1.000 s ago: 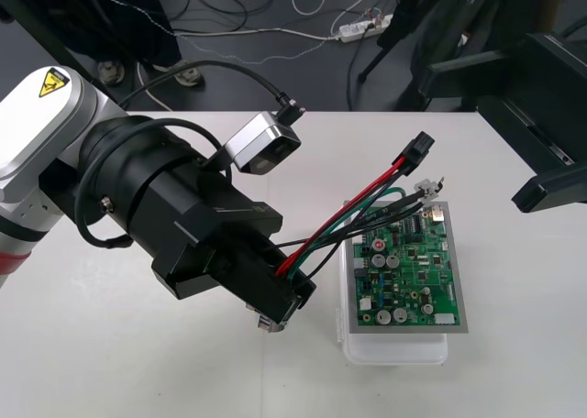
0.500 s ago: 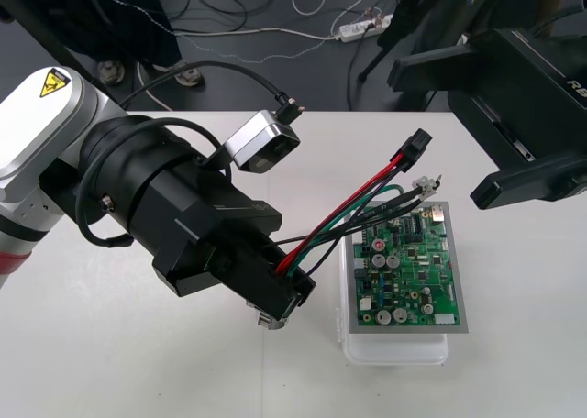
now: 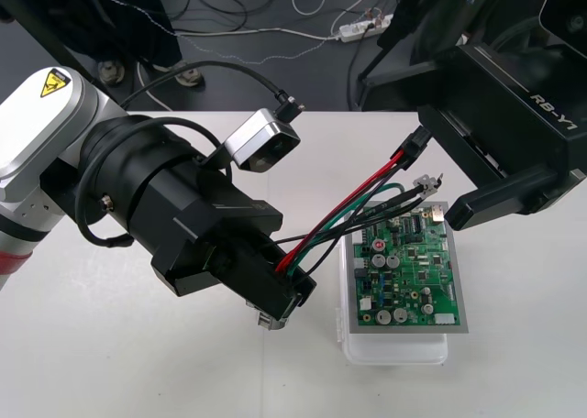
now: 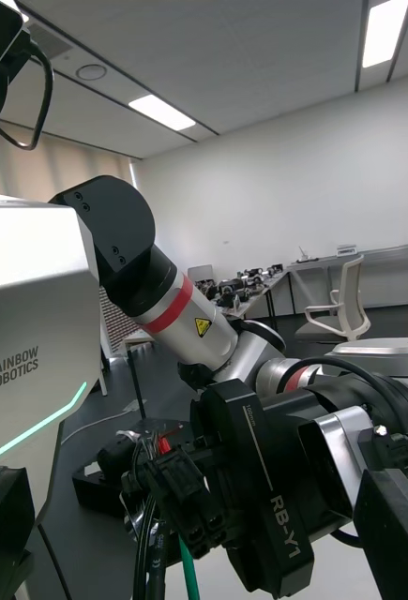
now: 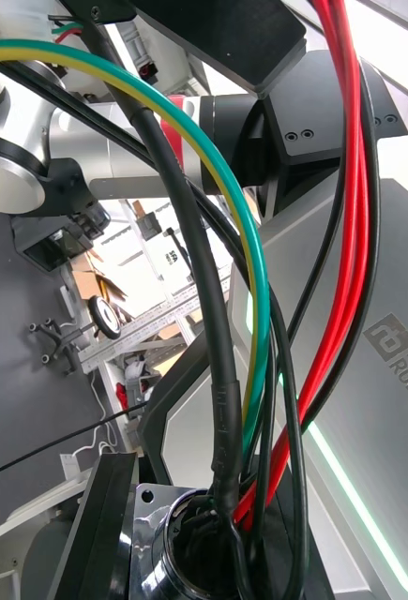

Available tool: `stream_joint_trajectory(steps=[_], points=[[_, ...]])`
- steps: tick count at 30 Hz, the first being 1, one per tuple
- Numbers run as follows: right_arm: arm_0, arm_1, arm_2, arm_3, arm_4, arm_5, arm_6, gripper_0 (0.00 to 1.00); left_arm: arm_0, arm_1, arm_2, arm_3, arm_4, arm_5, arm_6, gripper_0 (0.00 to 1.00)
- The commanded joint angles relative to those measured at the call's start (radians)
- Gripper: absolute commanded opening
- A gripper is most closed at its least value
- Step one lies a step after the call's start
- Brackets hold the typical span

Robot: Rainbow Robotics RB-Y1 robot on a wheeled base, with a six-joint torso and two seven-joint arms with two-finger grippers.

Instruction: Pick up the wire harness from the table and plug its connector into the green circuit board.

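**Desk:** Where do we find the wire harness (image 3: 353, 203)?

**Photographer:** Off the table (image 3: 138, 372), held in the air. The left gripper (image 3: 282, 294), just off the green circuit board (image 3: 408, 280) on the robot's left side, is clamped on the harness's round metal socket (image 5: 157, 534). In the left wrist view we see that socket seated between its fingers (image 5: 100, 525), with red, black and green wires rising out of it.

**Desk:** And the other end?

**Photographer:** The wires climb slantwise over the board's far left corner to the black plug (image 3: 420, 146), which hangs beyond the board's far edge, apart from the board.

**Desk:** What do we say of the right gripper?

**Photographer:** The right gripper (image 3: 405, 152) reaches in past the board's far edge with its jaws spread wide. One black finger (image 3: 500, 196) lies over the board's far right corner and the other stands farther beyond the board. The plug sits between the two, and we cannot tell whether either touches it.

**Desk:** The board itself?

**Photographer:** It lies flat on its white base (image 3: 394, 349) on the table.
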Motion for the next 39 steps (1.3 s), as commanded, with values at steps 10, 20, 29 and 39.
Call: stream_joint_trajectory(steps=[10,20,29,39], points=[[-0.043,0.019,0.015,-0.01,-0.02,-0.004,-0.018,1.0,0.009,-0.024,0.03,-0.009,0.019,-0.032,0.061,0.0],[-0.043,0.019,0.015,-0.008,-0.023,-0.004,-0.017,0.05,0.009,-0.022,0.032,-0.009,0.027,-0.032,0.061,0.0],[-0.043,0.019,0.015,-0.008,-0.023,-0.004,-0.017,0.0,0.009,-0.024,0.03,-0.009,0.028,-0.032,0.059,0.0],[-0.043,0.019,0.015,-0.008,-0.023,-0.004,-0.017,0.0,0.009,-0.024,0.032,-0.009,0.031,-0.032,0.035,0.0]])
